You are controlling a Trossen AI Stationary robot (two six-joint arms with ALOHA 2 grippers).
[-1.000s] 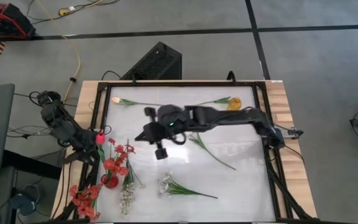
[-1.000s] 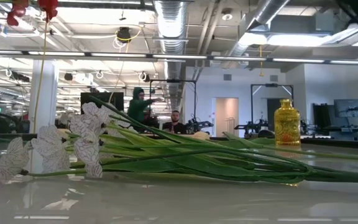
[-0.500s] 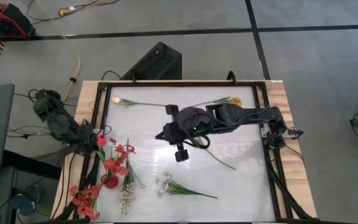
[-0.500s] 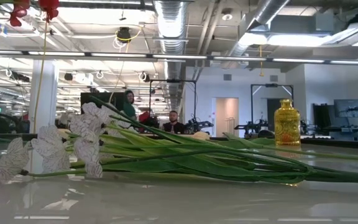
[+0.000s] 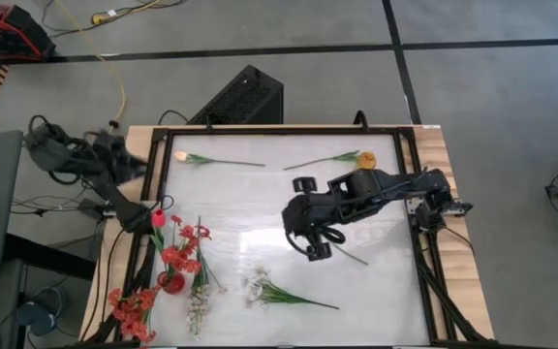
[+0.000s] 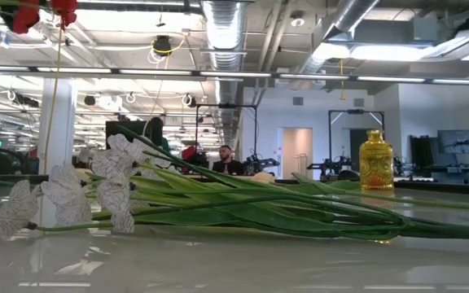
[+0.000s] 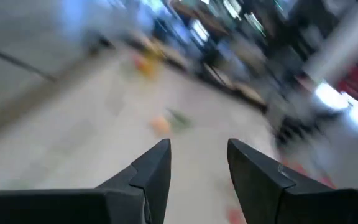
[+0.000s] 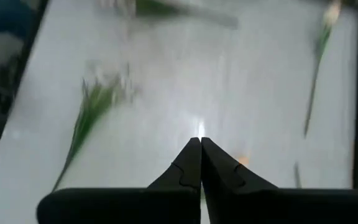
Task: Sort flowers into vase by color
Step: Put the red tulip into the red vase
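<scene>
Flowers lay where they had been in the earlier frames: red blossom clusters (image 5: 175, 250) grouped at the table's left edge with a red vase (image 5: 170, 282) among them, a white spray (image 5: 198, 306) just beside them, a second white spray (image 5: 260, 287) with long green stems toward the near middle, one peach-yellow tulip (image 5: 181, 156) at the far left, another (image 5: 354, 156) at the far right next to a yellow vase (image 5: 365, 162). A loose green stem (image 5: 349, 255) lay partly under the right arm. What changed was the arms. Right gripper (image 5: 303, 215) had drawn back from the table's centre toward the right side, arm folded low over the white table (image 5: 240, 208); in the right wrist view its fingers (image 8: 191, 163) met tip to tip, empty. Left gripper (image 7: 197, 163) had swung off the table to beyond its far left corner, arm raised and blurred in the high view; its fingers (image 7: 155, 167) stood apart with nothing between them. In the low view, people (image 6: 228, 160) showed in the room behind the stems.
</scene>
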